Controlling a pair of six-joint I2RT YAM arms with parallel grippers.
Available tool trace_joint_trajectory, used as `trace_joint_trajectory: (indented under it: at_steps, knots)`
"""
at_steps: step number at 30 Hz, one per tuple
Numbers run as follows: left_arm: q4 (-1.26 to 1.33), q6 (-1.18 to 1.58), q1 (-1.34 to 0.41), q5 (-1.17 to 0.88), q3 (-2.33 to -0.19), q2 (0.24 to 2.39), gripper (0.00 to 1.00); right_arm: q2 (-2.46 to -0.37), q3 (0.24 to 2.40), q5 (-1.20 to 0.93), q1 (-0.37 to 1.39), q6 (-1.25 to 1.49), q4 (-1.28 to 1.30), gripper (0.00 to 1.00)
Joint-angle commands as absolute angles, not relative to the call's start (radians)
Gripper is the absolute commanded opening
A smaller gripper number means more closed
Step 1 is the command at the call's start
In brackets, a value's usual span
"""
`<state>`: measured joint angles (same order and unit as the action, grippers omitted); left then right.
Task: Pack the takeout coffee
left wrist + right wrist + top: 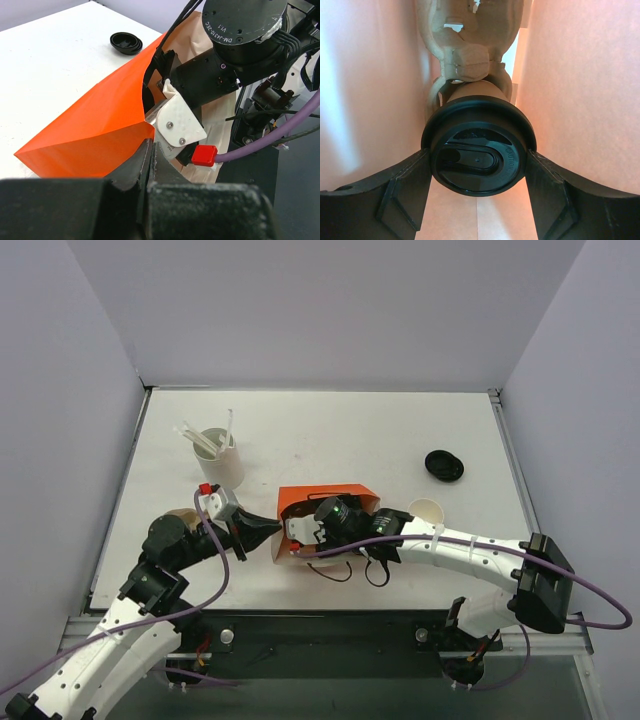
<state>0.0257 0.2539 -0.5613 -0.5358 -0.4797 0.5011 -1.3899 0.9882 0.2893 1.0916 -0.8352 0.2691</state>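
Right wrist: right fingers (395,195) grip takeout coffee (477,160) between them (inside orange bag (90,125)); left fingers (131,172) pinch bag rim

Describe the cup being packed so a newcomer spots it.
On the white table, find the orange bag. Inside it, gripped by the right claw, sits the coffee cup. Unlike the bare tan cup beside the bag, it wears a black lid.
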Motion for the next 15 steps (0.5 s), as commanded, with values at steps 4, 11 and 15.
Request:
trace_joint_trajectory:
  at_steps: [4, 11, 15]
  knots:
    - [0.029, 0.247, -0.561, -0.545, -0.537, 0.512, 0.00, -1.381, 1.052, 0.299, 1.078, -0.811, 0.282, 0.36]
    - [0.032, 0.250, -0.563, -0.543, -0.531, 0.517, 0.00, -1.374, 1.120, 0.272, 1.081, -0.801, 0.318, 0.36]
    - [0.032, 0.249, -0.563, -0.542, -0.532, 0.520, 0.00, -1.365, 1.114, 0.221, 1.089, -0.772, 0.339, 0.36]
